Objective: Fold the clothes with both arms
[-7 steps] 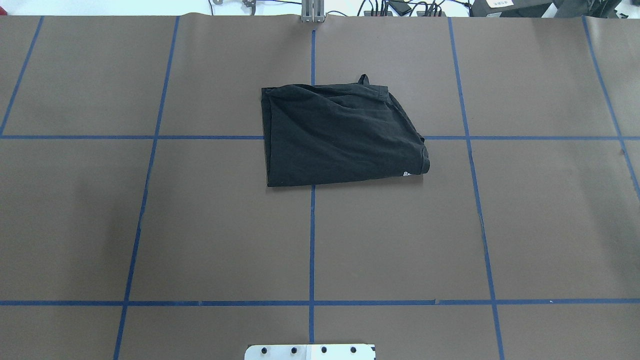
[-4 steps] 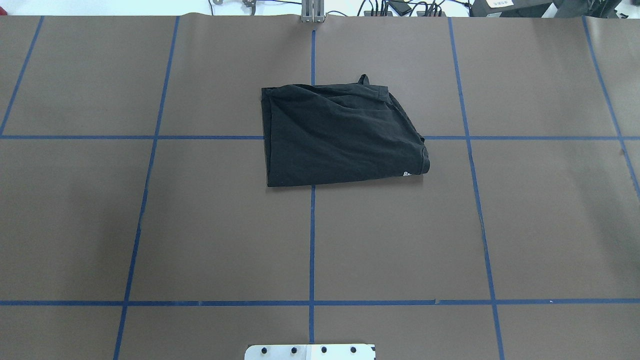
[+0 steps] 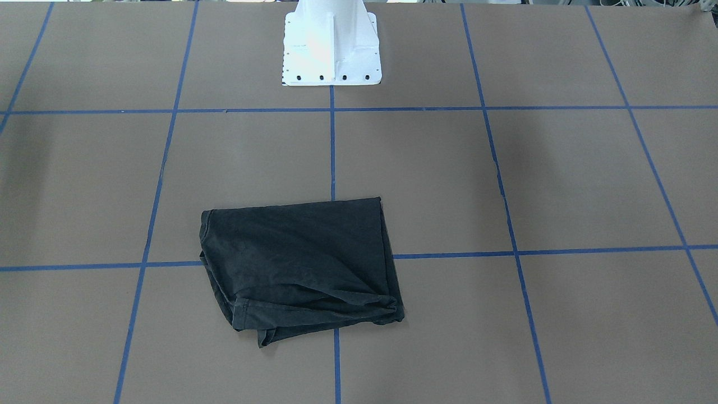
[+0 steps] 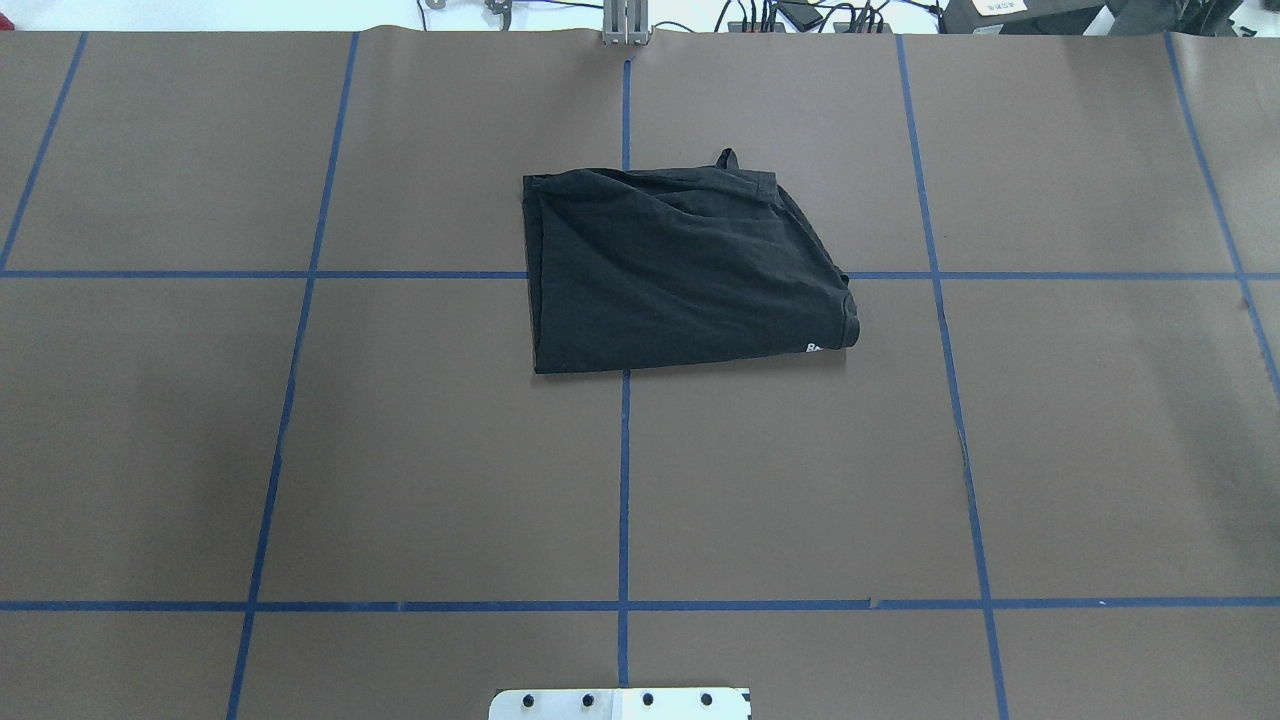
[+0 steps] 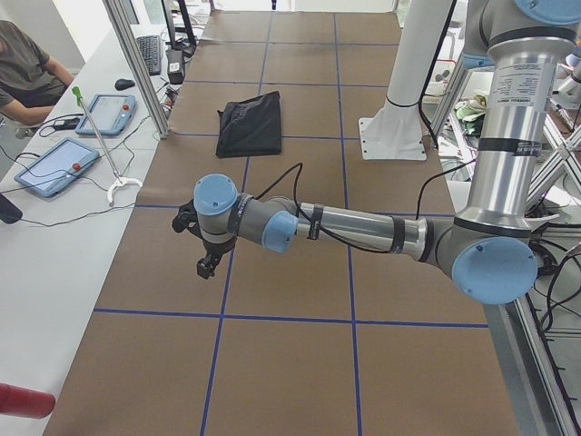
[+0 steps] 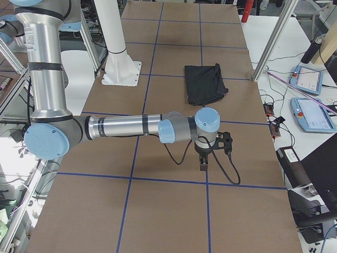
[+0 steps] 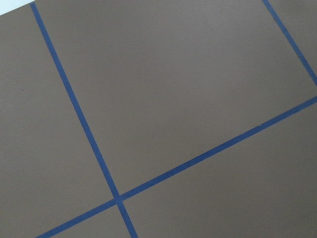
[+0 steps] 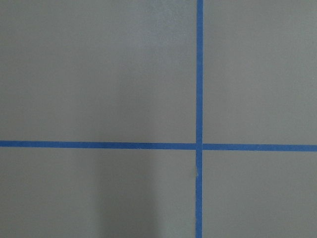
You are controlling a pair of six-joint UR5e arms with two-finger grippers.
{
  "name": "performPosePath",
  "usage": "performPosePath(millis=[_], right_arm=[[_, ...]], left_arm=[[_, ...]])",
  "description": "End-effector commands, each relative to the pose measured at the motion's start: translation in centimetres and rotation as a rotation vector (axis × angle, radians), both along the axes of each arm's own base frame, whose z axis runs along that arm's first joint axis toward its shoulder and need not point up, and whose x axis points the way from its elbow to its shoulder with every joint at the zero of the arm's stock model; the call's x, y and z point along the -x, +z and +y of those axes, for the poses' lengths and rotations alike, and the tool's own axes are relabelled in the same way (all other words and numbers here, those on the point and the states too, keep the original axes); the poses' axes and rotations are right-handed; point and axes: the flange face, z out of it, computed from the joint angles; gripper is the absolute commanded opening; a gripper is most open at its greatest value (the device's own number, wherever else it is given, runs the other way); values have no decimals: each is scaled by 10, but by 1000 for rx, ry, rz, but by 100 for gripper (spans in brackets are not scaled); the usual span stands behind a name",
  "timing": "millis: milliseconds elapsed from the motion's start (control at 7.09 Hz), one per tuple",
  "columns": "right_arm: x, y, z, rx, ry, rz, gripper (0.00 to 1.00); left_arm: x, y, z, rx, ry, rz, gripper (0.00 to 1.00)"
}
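In the overhead view the brown worktop (image 4: pixel 400 450) is ruled into squares by blue tape (image 4: pixel 623 480). The black T-shirt (image 4: pixel 680 270) lies just above the frame's centre, folded into a rough rectangle over a tape crossing. Its left edge is a straight fold and the middle is wrinkled. The right side slants down to a hem, with a scrap of white logo (image 4: pixel 813 348) at the lower right corner. The white pedestal base (image 4: pixel 620 703) sits at bottom centre.

In the left side view a seated person (image 5: pixel 23 73) is at upper left, beside two control tablets (image 5: pixel 45 166) on a white side table. Right of them the left arm (image 5: pixel 363 227) reaches in from the right edge. The left fingers (image 5: pixel 207 268) point down over bare worktop at centre left with nothing hanging from them. They are parted wide. The T-shirt lies at upper centre, well apart from them.

In the right side view the right arm (image 6: pixel 126 126) stretches from the left edge. The right fingers (image 6: pixel 204 164) hang over bare worktop right of centre, also empty, and they are wide open. The T-shirt lies above them, well apart.

Both wrist views show only worktop and crossing tape.
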Motion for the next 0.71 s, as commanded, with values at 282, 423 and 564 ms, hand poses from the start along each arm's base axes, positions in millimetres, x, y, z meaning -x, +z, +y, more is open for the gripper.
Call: performPosePath(millis=[282, 423, 564], right_arm=[[1, 3, 14, 11, -1, 1, 100], [0, 4, 14, 17, 5, 2, 100], [0, 4, 15, 12, 3, 1, 100]], left_arm=[[-5, -35, -2, -62, 3, 5, 99], [-4, -38, -4, -80, 7, 3, 99], [-5, -42, -4, -86, 9, 7, 99]])
